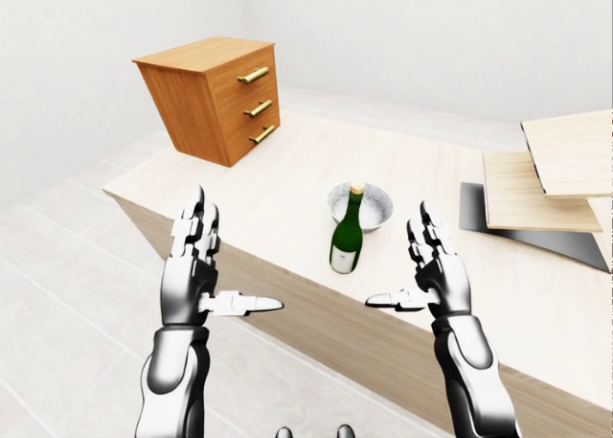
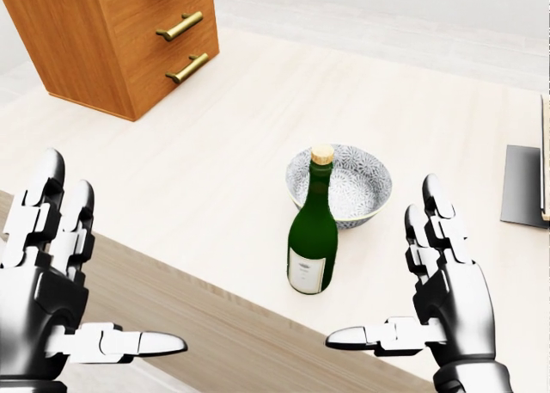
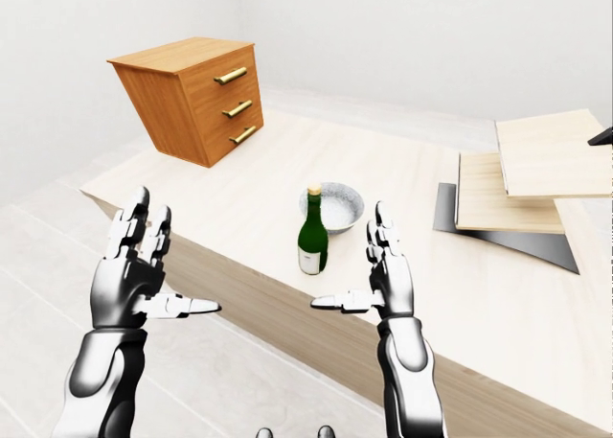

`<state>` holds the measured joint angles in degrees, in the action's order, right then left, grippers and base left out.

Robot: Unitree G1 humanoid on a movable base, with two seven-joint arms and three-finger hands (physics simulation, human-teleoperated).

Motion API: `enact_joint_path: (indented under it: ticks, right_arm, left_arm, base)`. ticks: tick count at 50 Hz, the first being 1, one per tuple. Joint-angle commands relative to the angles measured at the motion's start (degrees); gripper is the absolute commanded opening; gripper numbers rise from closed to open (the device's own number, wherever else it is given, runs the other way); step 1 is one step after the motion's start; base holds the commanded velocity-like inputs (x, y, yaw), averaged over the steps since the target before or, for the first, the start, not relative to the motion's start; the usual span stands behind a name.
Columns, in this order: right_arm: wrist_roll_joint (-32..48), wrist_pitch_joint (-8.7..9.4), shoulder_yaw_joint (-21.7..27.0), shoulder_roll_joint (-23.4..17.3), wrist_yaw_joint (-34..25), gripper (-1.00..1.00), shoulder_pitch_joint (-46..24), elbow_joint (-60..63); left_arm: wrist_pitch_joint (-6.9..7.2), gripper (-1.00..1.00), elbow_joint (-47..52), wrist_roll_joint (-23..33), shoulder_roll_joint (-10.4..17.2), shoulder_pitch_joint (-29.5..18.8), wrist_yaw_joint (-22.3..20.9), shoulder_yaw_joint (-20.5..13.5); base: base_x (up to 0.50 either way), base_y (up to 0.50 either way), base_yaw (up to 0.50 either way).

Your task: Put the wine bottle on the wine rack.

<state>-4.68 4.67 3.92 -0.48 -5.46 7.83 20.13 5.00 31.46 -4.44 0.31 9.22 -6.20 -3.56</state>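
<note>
green wine bottle (image 2: 312,236) stands upright on the pale counter (image 2: 215,169), cork on, touching or just below a patterned bowl (image 2: 357,183); bowl contents unreadable. left hand (image 2: 43,290) and right hand (image 2: 447,298) both spread, grasping nothing, flanking the bottle. wooden drawer unit (image 1: 213,98) top left.

A dark green wine bottle (image 2: 312,234) stands upright on a pale wooden tabletop (image 2: 215,152), near its closest edge. It has a slim neck, a tan cork-coloured top and a white label low on its body. A patterned grey-and-white bowl (image 2: 359,182) sits just beyond it, slightly to the right. Far right on the same surface, light wooden boards (image 1: 551,179) are stacked in steps on a dark base, well apart from the bottle.
</note>
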Motion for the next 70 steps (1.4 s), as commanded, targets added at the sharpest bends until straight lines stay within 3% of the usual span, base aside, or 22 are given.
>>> enact_joint_path:
  ticks: [1,5,8,13,14,20,24,39,41,45,46,48,56,59,70]
  right_arm:
    - [0.3,-0.85,-0.5,-0.21,-0.7,1.0,0.53,0.53]
    - [0.41,-0.42,-0.71,-0.06,-0.68,1.0,0.6,0.84]
    - [0.55,-1.47,-0.76,-0.08,-0.93,1.0,0.19,-0.69]
    - [0.7,-0.98,-1.0,-0.09,-0.97,1.0,0.34,-0.18]
    - [0.11,0.03,-0.6,0.11,-0.65,1.0,0.04,-0.55]
    - [1.04,-1.01,-0.93,0.07,-0.39,1.0,-0.24,-1.19]
    - [0.62,-0.41,-1.05,0.15,-0.36,1.0,0.2,-0.72]
    - [1.58,-0.97,-1.33,-0.12,-0.03,1.0,-0.03,-1.67]
    - [0.5,-0.08,-1.26,0.09,-0.4,1.0,0.14,-0.9]
    - [0.0,-0.94,-1.11,0.02,-0.8,1.0,-0.01,-1.29]
    - [-0.06,-0.4,-1.31,0.05,-0.88,1.0,0.19,-0.87]
    - [0.41,-1.35,-1.47,0.0,-0.92,1.0,0.23,-1.4]
    - [0.67,-0.92,-1.6,0.02,-0.77,1.0,0.49,-0.69]
    - [1.06,-1.98,-1.21,-0.11,-0.46,1.0,-0.15,-2.49]
    - [1.04,-0.44,-1.83,0.2,0.02,1.0,-0.04,-0.9]
  left_arm:
    - [0.0,1.0,-0.96,0.0,0.07,-0.7,-0.04,0.05]
    - [0.0,1.0,-1.7,0.02,0.04,-0.76,-0.1,0.17]
    - [0.0,1.0,-2.61,0.05,0.0,-0.74,-0.14,0.28]
    - [0.0,1.0,-2.97,-0.2,0.08,-0.71,-0.11,-0.03]
    - [0.0,1.0,-2.66,-0.24,0.07,-0.61,-0.08,0.01]
    - [0.0,1.0,-1.36,-0.26,0.03,-0.24,0.08,0.22]
    - [0.0,1.0,-1.05,-0.36,0.04,0.03,0.05,0.14]
    - [0.0,1.0,-0.66,-0.32,-0.05,0.11,0.18,0.19]
    - [0.0,1.0,-0.61,-0.35,-0.07,0.19,0.16,0.24]
    - [0.0,1.0,-0.67,-0.3,-0.03,0.19,0.14,0.25]
    - [0.0,1.0,-0.74,-0.4,-0.03,0.15,0.12,0.18]
    - [0.0,1.0,-0.61,-0.37,-0.01,0.23,0.1,0.21]
    - [0.0,1.0,-0.21,-0.33,-0.02,0.29,0.14,0.26]
    - [0.0,1.0,-0.27,-0.29,-0.07,0.49,0.12,0.32]
    - [0.0,1.0,-2.36,-0.67,0.05,0.28,-0.34,-0.38]
  base:
    - [0.23,-0.44,0.0]
    - [0.25,-0.43,0.0]
    - [0.25,-0.43,0.0]
    - [0.25,-0.43,0.0]
    - [0.25,-0.43,0.0]
    - [0.04,-0.07,0.0]
    - [0.0,0.0,0.05]
    - [0.0,0.0,0.5]
    - [0.0,0.0,0.0]
    - [0.0,0.0,0.0]
    - [0.0,0.0,0.0]
    - [0.1,-0.13,0.0]
    - [0.3,-0.39,0.0]
    - [0.11,-0.14,0.0]
    - [0.0,0.0,0.0]
